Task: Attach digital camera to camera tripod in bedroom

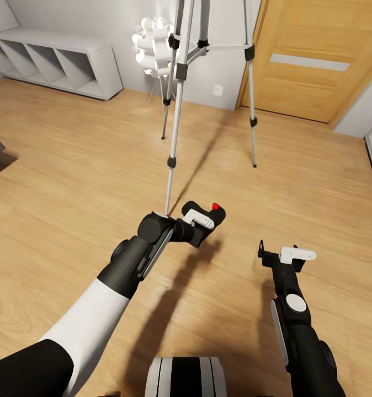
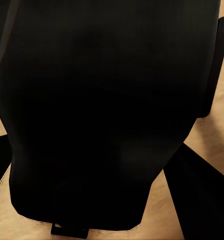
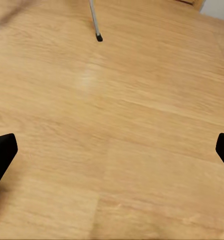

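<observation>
A: State the condition of each claw.

B: The left claw [image 1: 203, 220] is clamped on the digital camera [image 1: 211, 212]; its red button faces up. In the left wrist view the digital camera [image 2: 102, 110] is a dark mass with no detail to make out. The right claw [image 1: 279, 255] is spread wide and carries nothing; in the right wrist view its fingertips [image 3: 2, 150] sit at opposite edges over bare wood floor [image 3: 121, 150].

A: Locate the camera tripod.

B: The camera tripod [image 1: 180, 71] stands just beyond the left claw. Its nearest leg comes down right beside the left wrist; whether they touch cannot be told. Its head is cut off by the top of the head view.

A: Obstructions?

B: A white floor lamp [image 1: 153, 47] stands behind the tripod legs, a grey shelf unit [image 1: 59, 63] well off beyond the left claw, and a wooden door [image 1: 313, 55] beyond the right claw. One tripod foot [image 3: 98, 36] lies ahead of the right claw.

A: Free room?

B: Open floor [image 1: 70, 165] lies to both sides of the claws.
</observation>
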Robot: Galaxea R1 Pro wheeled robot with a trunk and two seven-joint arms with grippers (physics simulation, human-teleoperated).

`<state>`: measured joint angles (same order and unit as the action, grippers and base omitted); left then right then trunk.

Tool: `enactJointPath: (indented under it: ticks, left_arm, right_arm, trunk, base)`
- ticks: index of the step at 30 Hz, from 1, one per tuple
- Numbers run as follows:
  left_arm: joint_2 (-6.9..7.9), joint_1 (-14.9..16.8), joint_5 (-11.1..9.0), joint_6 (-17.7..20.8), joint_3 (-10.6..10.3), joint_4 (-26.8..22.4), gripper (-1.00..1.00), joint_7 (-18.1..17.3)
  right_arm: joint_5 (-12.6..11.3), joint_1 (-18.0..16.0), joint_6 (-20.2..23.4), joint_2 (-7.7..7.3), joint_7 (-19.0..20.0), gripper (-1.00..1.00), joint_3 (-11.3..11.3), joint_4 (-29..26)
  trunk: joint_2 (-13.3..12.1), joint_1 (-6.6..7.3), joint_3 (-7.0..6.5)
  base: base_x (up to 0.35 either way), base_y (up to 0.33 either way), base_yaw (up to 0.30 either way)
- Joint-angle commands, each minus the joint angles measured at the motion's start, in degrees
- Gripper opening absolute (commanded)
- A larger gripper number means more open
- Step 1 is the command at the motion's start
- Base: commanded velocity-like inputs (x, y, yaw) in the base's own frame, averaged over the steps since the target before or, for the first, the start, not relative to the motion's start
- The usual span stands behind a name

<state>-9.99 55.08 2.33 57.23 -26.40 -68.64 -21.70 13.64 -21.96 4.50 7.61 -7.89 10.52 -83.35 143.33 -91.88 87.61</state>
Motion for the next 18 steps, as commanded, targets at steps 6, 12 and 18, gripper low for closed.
enactJointPath:
  ticks: [6,12,18]
  left_arm:
    - [-0.01,0.0,0.2,0.2,0.0,-2.0,-1.00,-0.3]
    - [-0.01,0.0,0.1,0.2,0.0,-4.4,-1.00,-0.3]
    - [-0.01,0.0,0.0,0.3,-0.1,-4.4,-1.00,-0.4]
  right_arm:
    - [0.6,0.0,0.4,0.04,-0.1,1.00,0.0,-0.1]
    - [0.6,0.0,0.4,0.09,-0.1,1.00,0.0,-0.1]
    - [0.6,0.0,0.4,0.14,-0.1,1.00,0.0,-0.1]
  trunk:
    - [0.0,0.03,-0.74]
    - [-0.1,0.19,-2.62]
    - [-2.2,1.35,-4.29]
  base:
    - [0.000,0.000,0.000]
    - [0.000,0.000,0.000]
    - [0.000,0.000,0.000]
